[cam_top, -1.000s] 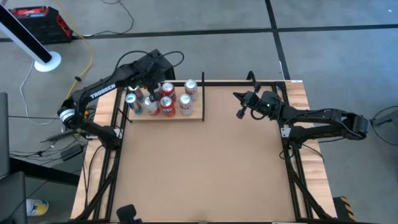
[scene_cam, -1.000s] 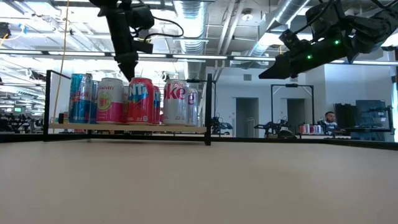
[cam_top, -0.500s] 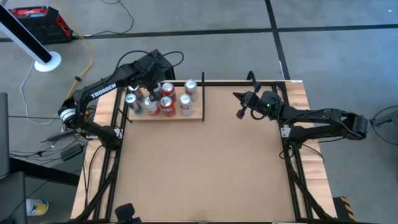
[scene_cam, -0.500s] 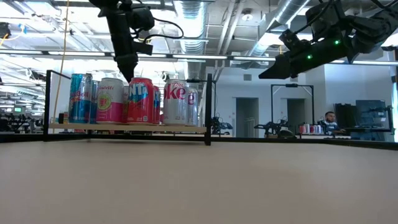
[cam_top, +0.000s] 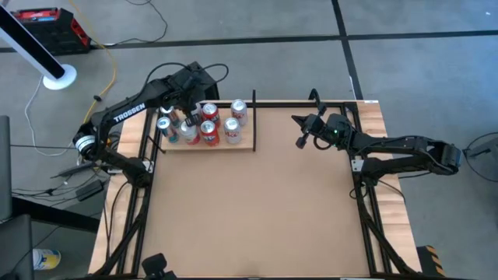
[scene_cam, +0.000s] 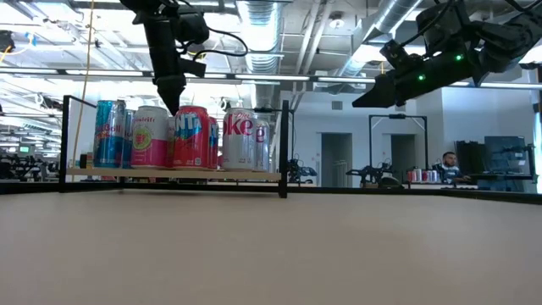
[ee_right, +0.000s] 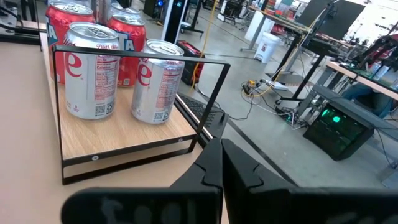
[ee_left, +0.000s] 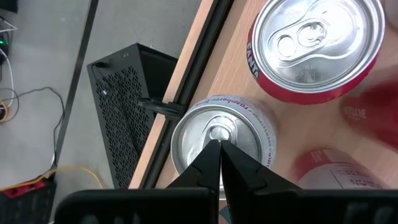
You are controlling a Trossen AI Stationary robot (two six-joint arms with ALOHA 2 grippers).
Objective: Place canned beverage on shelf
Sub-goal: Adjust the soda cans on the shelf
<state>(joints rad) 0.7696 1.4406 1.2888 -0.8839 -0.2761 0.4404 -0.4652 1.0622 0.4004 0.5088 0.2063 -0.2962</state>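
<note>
- The shelf (cam_top: 208,145) is a flat rectangular panel of pale wood framed by thin black metal rods; it sits at the far left of the brown surface (cam_top: 249,210), whose top is matt and plain.
- Several cylindrical metal cans stand upright on the shelf, close together: a red can (scene_cam: 192,137), a pink can (scene_cam: 149,136), a tall blue can (scene_cam: 105,133) and two silver cans (ee_right: 93,70) with red lettering at the end nearest the right arm. Their tops are bright aluminium with pull tabs.
- The left hand (scene_cam: 172,95) hangs over the shelf, fingers clenched together and grasping nothing, its tips just above the can tops. In the left wrist view the tips point at the lid of a white-sided can (ee_left: 222,134) at the shelf's edge; contact cannot be confirmed.
- The right hand (cam_top: 299,142) is held in the air over the surface's far right side, well apart from the shelf, also clenched and empty.
- A black perforated box (ee_left: 121,112) stands on the floor beside the shelf's rail. A seated person (scene_cam: 445,168) shows in the room beyond the surface.
- Against the earlier frames, the left hand has shifted slightly in the low view; cans, shelf and right arm are unchanged.
</note>
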